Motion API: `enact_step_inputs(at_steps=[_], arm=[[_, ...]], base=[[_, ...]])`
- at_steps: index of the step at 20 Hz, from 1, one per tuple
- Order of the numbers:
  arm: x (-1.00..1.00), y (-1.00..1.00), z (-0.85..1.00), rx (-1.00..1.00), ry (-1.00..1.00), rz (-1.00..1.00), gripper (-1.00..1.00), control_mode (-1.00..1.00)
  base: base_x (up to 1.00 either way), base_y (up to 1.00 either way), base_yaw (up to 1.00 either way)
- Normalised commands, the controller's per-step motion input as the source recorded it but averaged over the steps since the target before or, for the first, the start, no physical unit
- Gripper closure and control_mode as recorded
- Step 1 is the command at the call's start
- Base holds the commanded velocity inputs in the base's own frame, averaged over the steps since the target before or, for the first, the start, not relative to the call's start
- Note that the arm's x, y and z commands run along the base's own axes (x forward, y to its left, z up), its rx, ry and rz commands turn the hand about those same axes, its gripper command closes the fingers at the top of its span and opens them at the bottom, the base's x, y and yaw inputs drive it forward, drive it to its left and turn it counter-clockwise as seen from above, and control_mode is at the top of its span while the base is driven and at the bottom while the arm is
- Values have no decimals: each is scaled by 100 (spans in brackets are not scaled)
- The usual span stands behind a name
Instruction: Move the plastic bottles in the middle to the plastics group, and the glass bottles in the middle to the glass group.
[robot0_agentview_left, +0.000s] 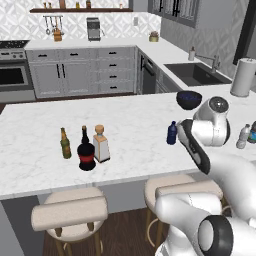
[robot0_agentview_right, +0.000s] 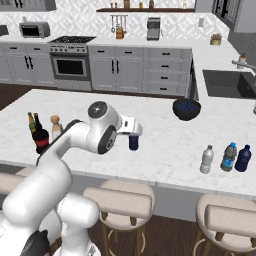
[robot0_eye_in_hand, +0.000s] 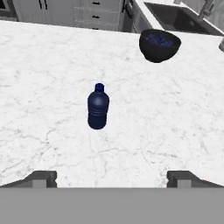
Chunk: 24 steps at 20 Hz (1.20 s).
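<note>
A small dark blue plastic bottle (robot0_eye_in_hand: 98, 106) stands upright in the middle of the white marble counter (robot0_eye_in_hand: 43, 87). My gripper (robot0_eye_in_hand: 113, 178) is open and short of the dark blue bottle (robot0_agentview_right: 133, 145), with nothing between its fingertips (robot0_eye_in_hand: 41, 178). At the right, the clear white-capped bottle (robot0_agentview_right: 207, 159) stands next to the bottle with a blue-teal band (robot0_agentview_right: 229, 157) and another dark blue one (robot0_agentview_right: 243, 158). At the left, the square pale bottle with a tan stopper (robot0_agentview_left: 101, 144) stands beside the black red-labelled bottle (robot0_agentview_left: 86, 150) and the slim olive bottle (robot0_agentview_left: 65, 143).
A dark bowl (robot0_eye_in_hand: 159, 45) sits on the counter beyond the middle bottle, toward the sink (robot0_agentview_left: 197, 74). A paper towel roll (robot0_agentview_left: 243, 77) stands at the far right. Padded stools (robot0_agentview_left: 70, 212) line the counter's near edge.
</note>
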Motion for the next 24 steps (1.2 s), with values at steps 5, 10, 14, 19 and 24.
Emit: enact_step_inputs(at_steps=[5, 10, 14, 19, 24], arm=[[30, -5, 36, 27, 5, 0, -100, -100], [28, 24, 4, -6, 30, 0, -100, -100], [33, 42, -40, -11, 11, 0, -100, -100], [39, 2, -64, 1, 0, 0, -100, -100], [43, -16, -15, 0, 1, 0, -100, -100]], base=[[0, 0, 0], [0, 0, 0], [0, 0, 0], [0, 0, 0], [0, 0, 0]])
